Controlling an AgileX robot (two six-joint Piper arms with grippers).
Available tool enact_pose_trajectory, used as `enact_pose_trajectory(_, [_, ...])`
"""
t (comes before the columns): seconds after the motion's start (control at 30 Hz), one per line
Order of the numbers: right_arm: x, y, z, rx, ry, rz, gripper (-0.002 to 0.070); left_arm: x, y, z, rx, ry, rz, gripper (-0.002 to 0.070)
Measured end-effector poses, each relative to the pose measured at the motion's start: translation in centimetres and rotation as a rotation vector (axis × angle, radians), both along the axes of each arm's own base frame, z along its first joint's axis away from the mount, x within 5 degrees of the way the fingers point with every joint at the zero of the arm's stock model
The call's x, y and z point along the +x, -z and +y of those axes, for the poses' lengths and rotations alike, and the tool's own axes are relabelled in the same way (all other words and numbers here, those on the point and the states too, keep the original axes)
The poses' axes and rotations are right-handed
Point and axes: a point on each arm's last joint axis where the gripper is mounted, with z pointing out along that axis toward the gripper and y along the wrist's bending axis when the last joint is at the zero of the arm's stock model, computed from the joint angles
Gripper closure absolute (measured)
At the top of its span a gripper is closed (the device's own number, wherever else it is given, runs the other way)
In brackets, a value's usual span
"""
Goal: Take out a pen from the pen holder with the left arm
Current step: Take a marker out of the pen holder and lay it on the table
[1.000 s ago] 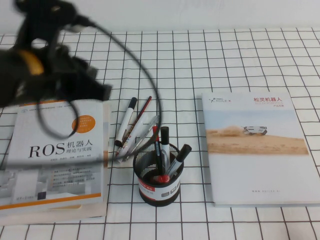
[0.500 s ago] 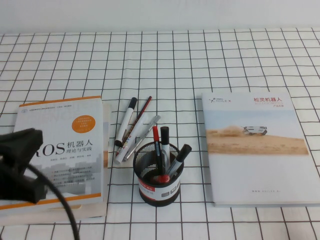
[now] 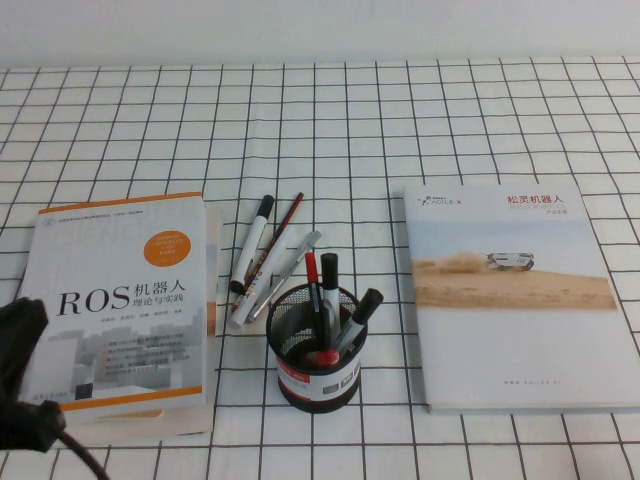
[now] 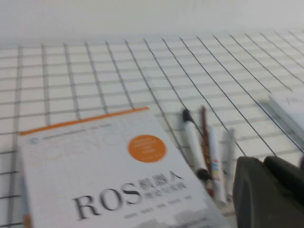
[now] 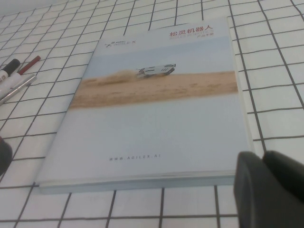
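Well left of the pen holder (image 3: 316,345), over ROS book (image 3: 120,290): left pincer (image 4: 267,189), pressed together, empty. The pens (image 3: 365,305) lean inside holder. Prob. best: spread pincer, approach fr. above, pinch tallest black marker (image 3: 329,280), lift straight so holder won't tip. Right pincer (image 5: 268,186): right of holder, state can't tell.

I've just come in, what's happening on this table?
The robot's left arm is meant to take a pen from the mesh pen holder. Its left gripper is shut and empty, low beside the ROS book at the near left of the table. Several loose pens lie beside the holder; three pens stand inside. The right gripper is near the brochure.
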Motion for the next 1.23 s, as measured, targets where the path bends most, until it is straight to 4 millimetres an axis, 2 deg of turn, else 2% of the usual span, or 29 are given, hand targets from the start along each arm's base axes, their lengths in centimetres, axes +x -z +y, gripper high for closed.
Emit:
enact_pose_trajectory(0.23, [0.0, 0.0, 0.0, 0.0, 0.0, 0.0, 0.0688, -2.6, 3.5, 3.0, -0.034, -0.209, -0.244, 0.0675])
enact_pose_trajectory(0.33, [0.0, 0.0, 0.0, 0.0, 0.0, 0.0, 0.0688, -3.5, 4.7, 3.6, -0.037, -0.271, -0.323, 0.0675])
enact_pose_trajectory(0.53, [0.0, 0.0, 0.0, 0.0, 0.0, 0.0, 0.0688, -4.4, 6.8, 3.8, -0.045, -0.303, -0.366, 0.0675])
enact_pose_trajectory(0.73, [0.0, 0.0, 0.0, 0.0, 0.0, 0.0, 0.0688, -4.9, 7.6, 3.9, -0.041, -0.306, -0.298, 0.0675])
enact_pose_trajectory(1.03, [0.0, 0.0, 0.0, 0.0, 0.0, 0.0, 0.0689, -5.3, 10.3, 3.9, 0.021, -0.308, -0.012, 0.0675])
enact_pose_trajectory(1.23, [0.0, 0.0, 0.0, 0.0, 0.0, 0.0, 0.0689, -5.4, 10.5, 4.0, 0.041, -0.309, 0.01, 0.0675])
